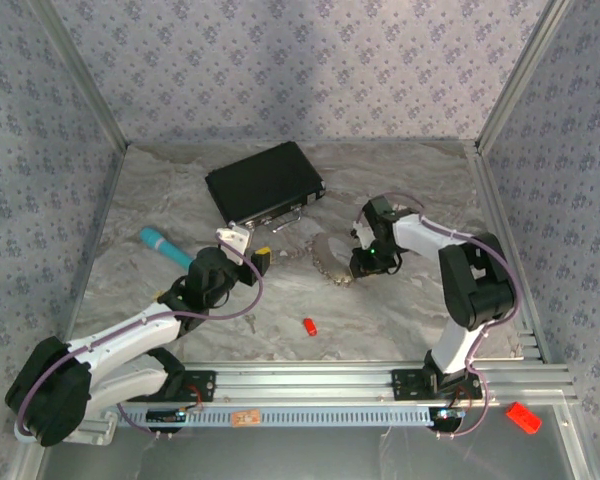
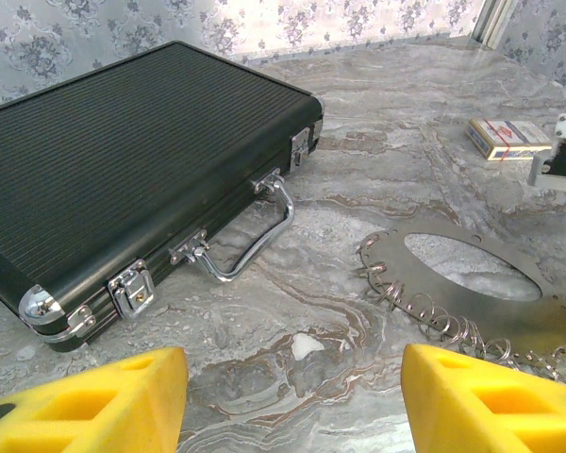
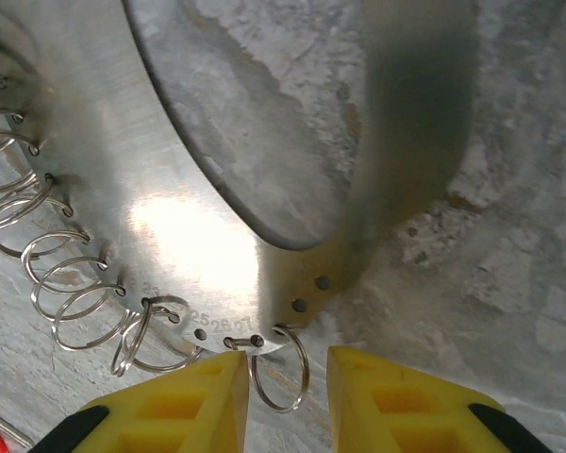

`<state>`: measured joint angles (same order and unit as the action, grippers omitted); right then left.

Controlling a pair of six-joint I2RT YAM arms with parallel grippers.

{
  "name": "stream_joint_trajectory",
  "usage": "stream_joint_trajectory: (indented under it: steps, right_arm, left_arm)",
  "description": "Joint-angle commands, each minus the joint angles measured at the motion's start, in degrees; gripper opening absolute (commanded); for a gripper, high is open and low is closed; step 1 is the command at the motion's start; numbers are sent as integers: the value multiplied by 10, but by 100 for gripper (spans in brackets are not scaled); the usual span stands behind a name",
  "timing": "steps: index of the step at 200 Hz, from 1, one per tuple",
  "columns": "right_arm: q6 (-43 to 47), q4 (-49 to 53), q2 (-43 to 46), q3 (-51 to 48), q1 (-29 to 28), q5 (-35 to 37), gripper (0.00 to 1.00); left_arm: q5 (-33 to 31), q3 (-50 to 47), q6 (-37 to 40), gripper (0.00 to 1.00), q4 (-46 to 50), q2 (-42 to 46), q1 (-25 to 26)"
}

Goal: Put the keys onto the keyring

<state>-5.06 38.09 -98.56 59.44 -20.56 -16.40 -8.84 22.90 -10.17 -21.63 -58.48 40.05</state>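
Right wrist view: right gripper (image 3: 288,401) sits at the keyring (image 3: 198,236) rim, jaws part-open, one split ring (image 3: 279,376) loose between them at 6 o'clock, not pinched. Step judged: readying a ring, no key threaded yet. Top view: silvery key (image 1: 248,322) and red-headed key (image 1: 309,326) lie on the desk (image 1: 400,320), about 7 o'clock of the keyring. Empty left gripper (image 2: 292,377) hangs released. Next: fetch a key, steady that ring.

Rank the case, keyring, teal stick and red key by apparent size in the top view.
1. case
2. keyring
3. teal stick: about as long as the keyring, but much thinner
4. red key
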Motion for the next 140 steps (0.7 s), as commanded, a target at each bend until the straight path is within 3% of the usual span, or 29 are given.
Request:
stream_joint_trajectory:
  steps: [1,86,140]
  right_arm:
    - [-53,-31,26,-21,4,-20,27]
    - [-133,-105,83,-98,38,-37,31]
    - [-155,-141,72,-128,37,-73,26]
  left_arm:
    - [-3,6,-7,61,-8,11,-2]
    - [-2,4,-11,61,-6,20,-3]
    - [0,6,-11,61,-5,17,-3]
